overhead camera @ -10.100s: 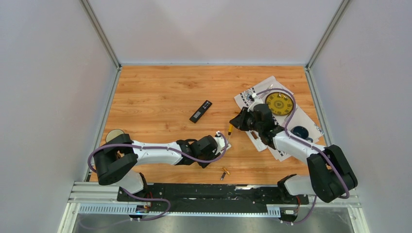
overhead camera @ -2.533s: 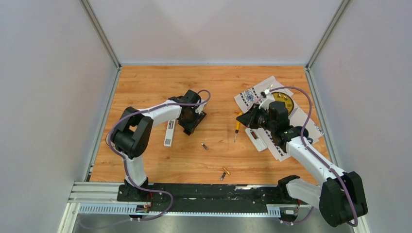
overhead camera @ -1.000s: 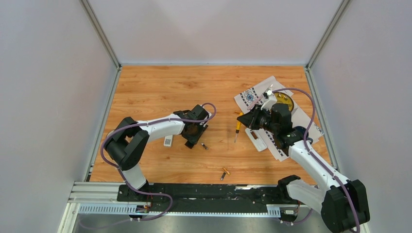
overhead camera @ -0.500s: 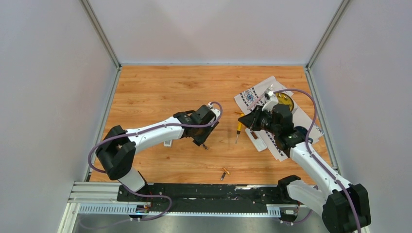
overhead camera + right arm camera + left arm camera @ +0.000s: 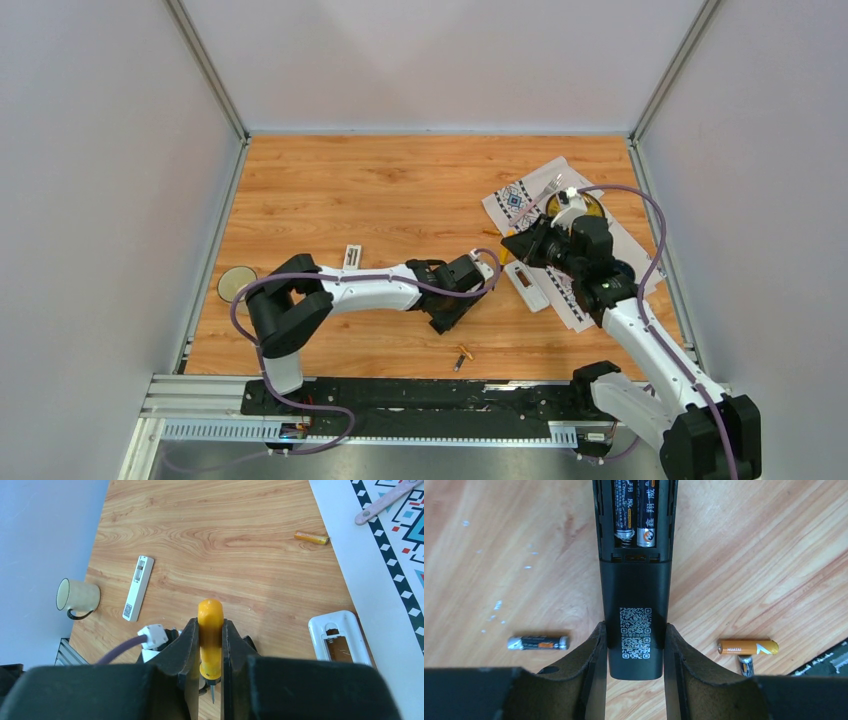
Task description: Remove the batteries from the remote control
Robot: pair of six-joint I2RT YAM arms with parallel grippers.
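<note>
Batteries (image 5: 636, 515) sit just ahead of the left tool (image 5: 634, 635), which clamps the remote (image 5: 636, 590); right tool (image 5: 210, 623) is pinching the screwdriver (image 5: 210, 611), so I'd pry gently, spring end first.

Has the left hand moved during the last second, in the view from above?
Yes. The left hand moved right and lower in the view, closer to the small orange-gold battery.

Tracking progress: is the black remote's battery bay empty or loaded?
Loaded. Two batteries sit side by side in the black remote's uncovered bay.
</note>
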